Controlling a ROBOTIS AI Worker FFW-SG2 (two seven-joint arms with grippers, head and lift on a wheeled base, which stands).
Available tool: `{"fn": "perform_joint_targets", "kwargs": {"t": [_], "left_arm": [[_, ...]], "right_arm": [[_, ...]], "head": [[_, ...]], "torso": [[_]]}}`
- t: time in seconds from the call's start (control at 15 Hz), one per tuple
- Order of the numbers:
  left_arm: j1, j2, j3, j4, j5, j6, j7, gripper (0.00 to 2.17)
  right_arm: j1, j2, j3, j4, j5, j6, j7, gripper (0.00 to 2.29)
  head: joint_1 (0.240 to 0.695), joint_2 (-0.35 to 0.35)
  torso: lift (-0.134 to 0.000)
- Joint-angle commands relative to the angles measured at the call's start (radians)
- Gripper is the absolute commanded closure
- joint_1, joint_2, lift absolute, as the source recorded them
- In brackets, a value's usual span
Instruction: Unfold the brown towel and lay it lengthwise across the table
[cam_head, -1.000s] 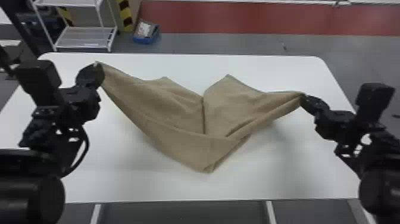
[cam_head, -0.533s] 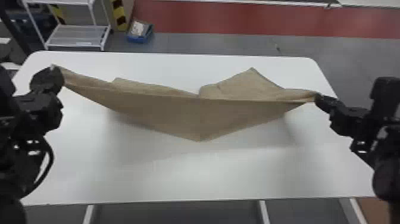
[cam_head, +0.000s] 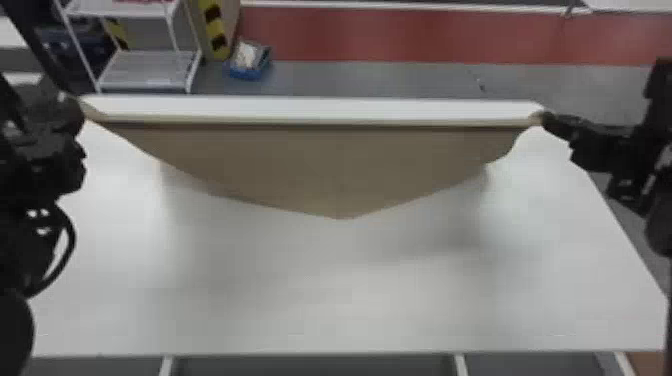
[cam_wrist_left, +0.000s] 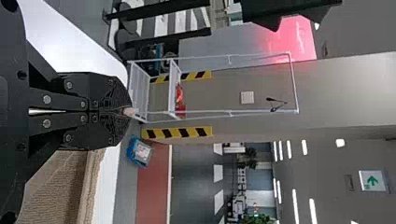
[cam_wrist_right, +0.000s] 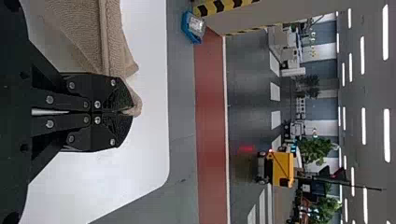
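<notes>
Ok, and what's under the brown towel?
The white table is under the towel. Its surface shows around the cloth, but the patch the cloth covers is hidden, so I can't say whether anything lies there.

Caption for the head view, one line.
Two grippers hold the brown towel by its corners, stretched taut between them above the white table.

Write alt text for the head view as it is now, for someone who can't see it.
Two black robot arms stretch a brown towel between them above a white table, the left gripper and right gripper each pinching a corner. The towel's lower edge dips to a point. Beyond stand a white shelf rack and a blue box.
</notes>
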Motion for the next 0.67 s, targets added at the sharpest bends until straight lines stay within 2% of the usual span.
{"fn": "perform_joint_targets", "kwargs": {"t": [0.0,0.2,0.33,0.4,0.47,0.6], "left_arm": [[-0.198,0.032,0.003,0.181,0.035,-0.027,-0.002,1.74],[-0.443,0.041,0.003,0.368,0.05,0.0,-0.009,1.75],[-0.531,0.041,0.018,0.41,0.082,-0.003,-0.021,1.75],[-0.535,0.041,0.032,0.396,0.114,0.0,-0.035,1.75],[-0.515,0.04,0.035,0.359,0.124,0.007,-0.037,1.75],[-0.402,0.03,0.053,0.259,0.148,0.053,-0.041,1.75]], "right_arm": [[-0.182,0.001,0.053,0.205,0.019,-0.108,-0.001,1.56],[-0.361,0.008,0.092,0.377,0.029,-0.225,-0.008,1.56],[-0.429,0.007,0.09,0.457,0.034,-0.338,-0.001,1.56],[-0.426,0.002,0.082,0.455,0.031,-0.341,0.003,1.56],[-0.395,-0.007,0.076,0.444,0.017,-0.335,0.028,1.56],[-0.258,-0.047,0.049,0.335,-0.024,-0.31,0.051,1.56]], "head": [[0.638,0.011],[0.546,0.046],[0.48,0.061],[0.452,0.066],[0.399,0.07],[0.38,0.068]], "torso": [[-0.121],[-0.121],[-0.121],[-0.121],[-0.121],[-0.121]]}}
